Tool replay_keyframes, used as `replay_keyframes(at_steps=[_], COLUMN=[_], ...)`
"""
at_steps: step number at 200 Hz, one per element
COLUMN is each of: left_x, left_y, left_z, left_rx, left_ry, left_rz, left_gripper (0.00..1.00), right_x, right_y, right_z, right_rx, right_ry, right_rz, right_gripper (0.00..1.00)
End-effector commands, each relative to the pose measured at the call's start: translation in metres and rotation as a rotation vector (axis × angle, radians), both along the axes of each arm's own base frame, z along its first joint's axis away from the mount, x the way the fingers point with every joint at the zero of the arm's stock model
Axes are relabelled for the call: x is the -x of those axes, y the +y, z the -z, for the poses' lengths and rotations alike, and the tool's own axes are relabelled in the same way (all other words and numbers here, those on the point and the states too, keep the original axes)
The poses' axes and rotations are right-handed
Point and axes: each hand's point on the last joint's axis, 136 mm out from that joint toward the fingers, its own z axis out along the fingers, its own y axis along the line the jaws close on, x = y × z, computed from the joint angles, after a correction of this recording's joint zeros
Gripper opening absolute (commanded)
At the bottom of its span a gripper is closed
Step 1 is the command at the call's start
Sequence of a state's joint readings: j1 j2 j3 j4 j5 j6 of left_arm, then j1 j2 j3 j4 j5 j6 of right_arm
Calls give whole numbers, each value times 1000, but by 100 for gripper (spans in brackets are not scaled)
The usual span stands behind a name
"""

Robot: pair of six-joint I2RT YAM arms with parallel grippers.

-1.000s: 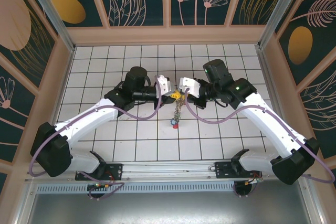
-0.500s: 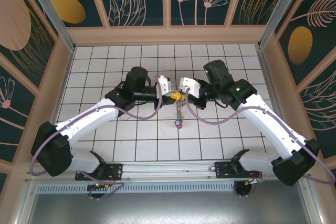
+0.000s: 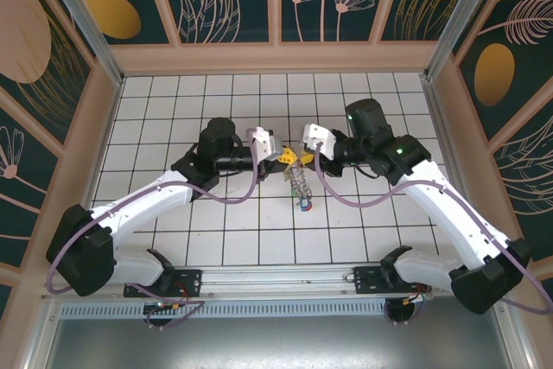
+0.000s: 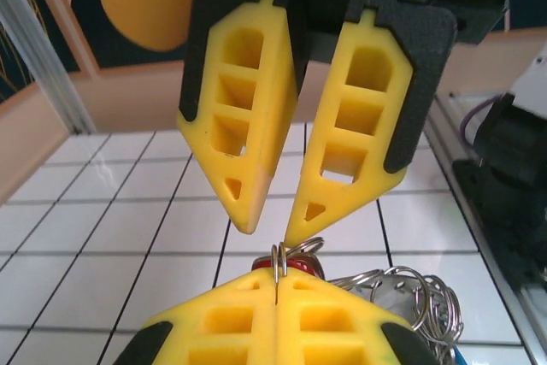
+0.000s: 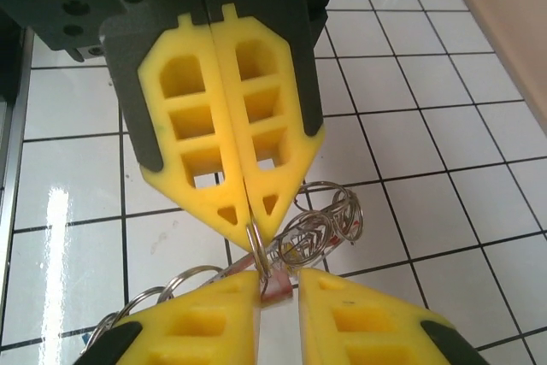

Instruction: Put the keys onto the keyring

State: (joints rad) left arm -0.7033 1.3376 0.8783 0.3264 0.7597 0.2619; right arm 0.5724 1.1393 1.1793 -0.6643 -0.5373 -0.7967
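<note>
left fingers [image 5: 246,211] are clamped fully shut on one thin loop of the keyring [image 5: 318,230]. the wire pokes out right at their tips, and the rest of the ring bunch dangles just below and off to one side of them. makes sense to me: that arm is acting as the vise, holding the loop up off the desk [image 3: 173,101] so it hangs free and the other arm can work on it.

right fingers [image 3: 305,158] sit nose to nose with the left ones, tips nearly touching, and they stand just slightly apart — a narrow slot, not a wide gape. there's a reddish bit [image 5: 275,290] in that slot, right beside the pinched loop. it might be a key's tag, but i can't tell whether the fingers press on it or it just hangs there. looks more like nothing is gripped.

from above, the chain of rings drops from the spot where both sets of fingers meet, with the keys [image 3: 306,204] — red and blue tags — at the far end. can't say if that end touches the desk. my guess is the threading is partly done and the right side is lining up for another go.
</note>
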Motion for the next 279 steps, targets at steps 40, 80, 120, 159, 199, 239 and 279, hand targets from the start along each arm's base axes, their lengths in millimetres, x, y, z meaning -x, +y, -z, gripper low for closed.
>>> replay_keyframes(at_steps=[40,80,120,159,199,239,279], left_x=[27,25,23,21,18,17,16], left_y=[-2,-3,-1,2,3,2,0], left_z=[-59,-60,-63,-61,-56,-56,-57], left_rx=[277,311,385,424,415,412,410], left_ry=[-96,-67,-19,25,24,18,13], left_rz=[151,150,135,121,92,91,96], left_gripper=[0,0,0,0,0,0,0], right_x=[12,16,11,-2,-14,-6,6], right_y=[0,5,9,5,-11,-27,-25], right_z=[-10,-15,-12,-8,-9,-20,-39], right_rx=[-83,-134,-130,-79,-31,-53,-170], right_ry=[11,24,14,-41,-114,-99,-18], right_rz=[-28,-54,-30,57,155,129,40], right_gripper=[15,13,13,0,3,22,36])
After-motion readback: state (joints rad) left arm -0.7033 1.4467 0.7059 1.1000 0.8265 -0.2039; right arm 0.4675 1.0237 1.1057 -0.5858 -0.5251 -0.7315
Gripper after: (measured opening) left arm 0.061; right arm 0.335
